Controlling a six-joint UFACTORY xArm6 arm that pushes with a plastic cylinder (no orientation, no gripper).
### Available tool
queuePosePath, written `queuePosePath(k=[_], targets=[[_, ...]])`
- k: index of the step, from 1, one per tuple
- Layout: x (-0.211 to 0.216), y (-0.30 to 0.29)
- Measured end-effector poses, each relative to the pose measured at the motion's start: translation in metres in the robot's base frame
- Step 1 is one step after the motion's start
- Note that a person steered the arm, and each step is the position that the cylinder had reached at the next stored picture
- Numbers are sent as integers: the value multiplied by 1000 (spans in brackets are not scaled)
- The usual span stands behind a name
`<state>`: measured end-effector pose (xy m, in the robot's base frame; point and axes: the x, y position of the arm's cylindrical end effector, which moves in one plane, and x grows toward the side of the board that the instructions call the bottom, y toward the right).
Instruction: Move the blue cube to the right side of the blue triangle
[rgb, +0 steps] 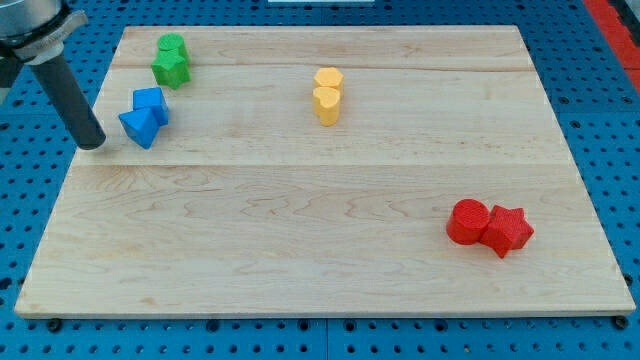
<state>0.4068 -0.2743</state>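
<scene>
Just to the view's left of the blue triangle (137, 128), and slightly toward the view's bottom of it, standing my tip (92, 144) on the desk (300, 250), close to that block but apparently not touching it. Carrying no hand at all, only the dark rod, so reporting neither a wide nor a narrow state and holding nothing. Taking the lower of the two blue blocks as the triangle and the upper as the blue cube (152, 103), though the shapes are reading only roughly. Finding the cube touching the triangle on its upper-right side, so leaning more toward the view's top than squarely to the right. Judging the job as partly done at best: probably needing the cube nudged toward the view's bottom until sitting level with the triangle on its right. Judging also that waiting on the triangle's left is putting the tip on the wrong side for that push, since pressing from there would be shoving the triangle into the cube and dragging both along; likely calling for a detour round the view's top of the pair. Noting two green blocks (171, 60) just beyond the triangle toward the view's top, narrowing that route. Leaving two yellow blocks (327, 94), the red cylinder (467, 221) and the red star (508, 231) well apart to the triangle's right.
</scene>
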Motion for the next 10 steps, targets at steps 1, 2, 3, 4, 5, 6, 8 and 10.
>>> queuePosePath(k=[1,2,3,4,5,6,8,10], targets=[[-24,-2],[-52,2],[-71,6],[-82,16],[-74,17],[-63,34],[-50,106],[-27,111]])
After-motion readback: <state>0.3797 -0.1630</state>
